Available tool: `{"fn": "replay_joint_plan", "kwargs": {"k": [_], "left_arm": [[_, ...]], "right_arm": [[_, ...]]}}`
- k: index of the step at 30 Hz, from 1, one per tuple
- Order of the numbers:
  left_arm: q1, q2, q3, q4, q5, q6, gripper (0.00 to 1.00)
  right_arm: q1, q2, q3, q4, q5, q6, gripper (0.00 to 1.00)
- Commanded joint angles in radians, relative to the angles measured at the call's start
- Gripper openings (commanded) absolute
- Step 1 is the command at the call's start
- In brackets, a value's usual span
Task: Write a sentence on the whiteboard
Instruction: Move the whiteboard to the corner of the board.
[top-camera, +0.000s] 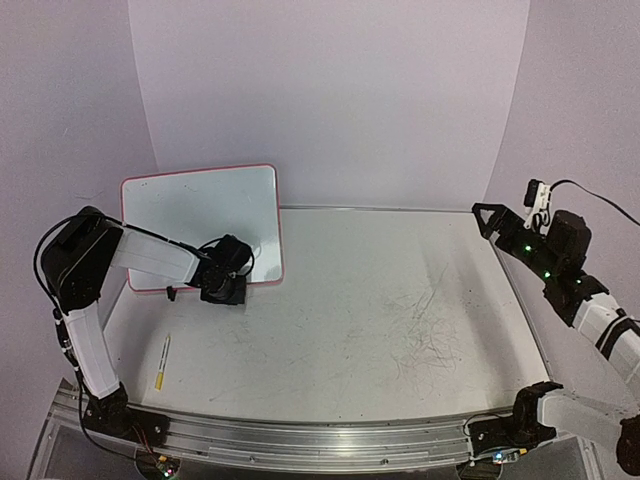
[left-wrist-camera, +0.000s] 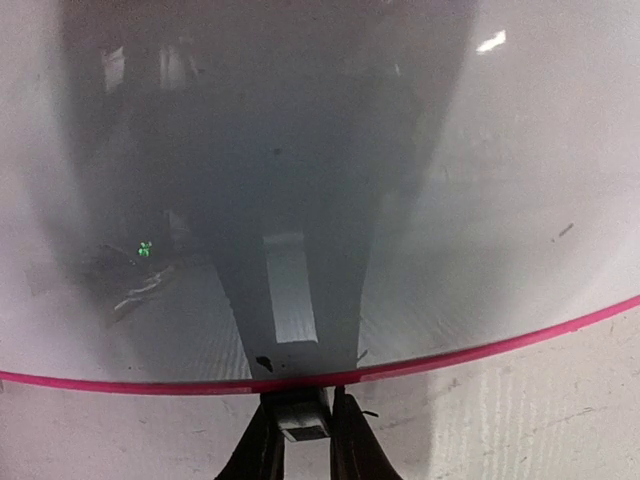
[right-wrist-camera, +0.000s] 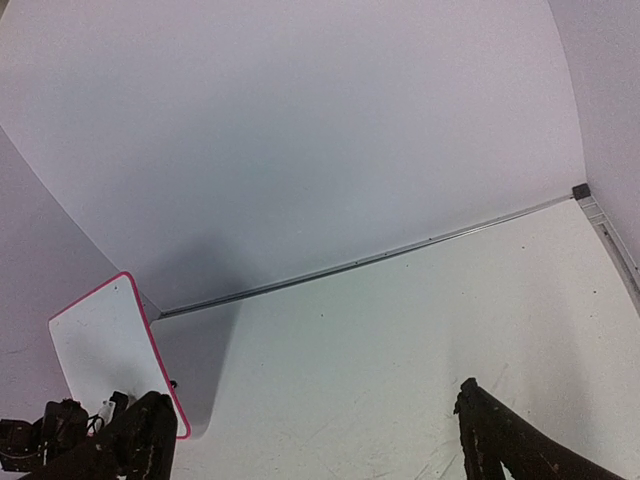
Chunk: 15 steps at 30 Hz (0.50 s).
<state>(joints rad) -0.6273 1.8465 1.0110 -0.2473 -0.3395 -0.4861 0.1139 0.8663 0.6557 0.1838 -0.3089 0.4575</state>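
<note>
The whiteboard (top-camera: 200, 215) leans at the back left of the table, white with a pink rim; no sentence shows on its face. My left gripper (top-camera: 228, 275) is down at the board's bottom rim. In the left wrist view the whiteboard (left-wrist-camera: 450, 200) fills the frame, and the left gripper (left-wrist-camera: 301, 432) is shut on a small dark grey block (left-wrist-camera: 300, 418) just under the pink rim. A yellow-tipped pen (top-camera: 164, 362) lies loose on the table near the left arm's base. My right gripper (top-camera: 490, 215) hangs open at the far right, holding nothing; in its own view the right gripper (right-wrist-camera: 310, 420) is over bare table.
The scuffed white tabletop (top-camera: 400, 320) carries grey scratch marks at centre right. A small black clip foot (top-camera: 171, 293) sits under the board's lower left edge. Walls close the back and both sides. The whiteboard (right-wrist-camera: 100, 340) also shows at the left of the right wrist view.
</note>
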Motion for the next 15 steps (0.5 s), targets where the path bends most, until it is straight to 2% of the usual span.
{"fn": "replay_joint_plan", "kwargs": {"k": [1,15], "left_arm": [[-0.093,0.017,0.079,-0.013,-0.01,-0.035,0.14],[-0.331,0.211,0.283,-0.107,-0.12,-0.213,0.12]], "right_arm": [[0.001,-0.035,-0.019,0.012,-0.019,-0.022,0.98],[0.001,-0.057,-0.059,-0.054,-0.059,-0.032,0.98]]}}
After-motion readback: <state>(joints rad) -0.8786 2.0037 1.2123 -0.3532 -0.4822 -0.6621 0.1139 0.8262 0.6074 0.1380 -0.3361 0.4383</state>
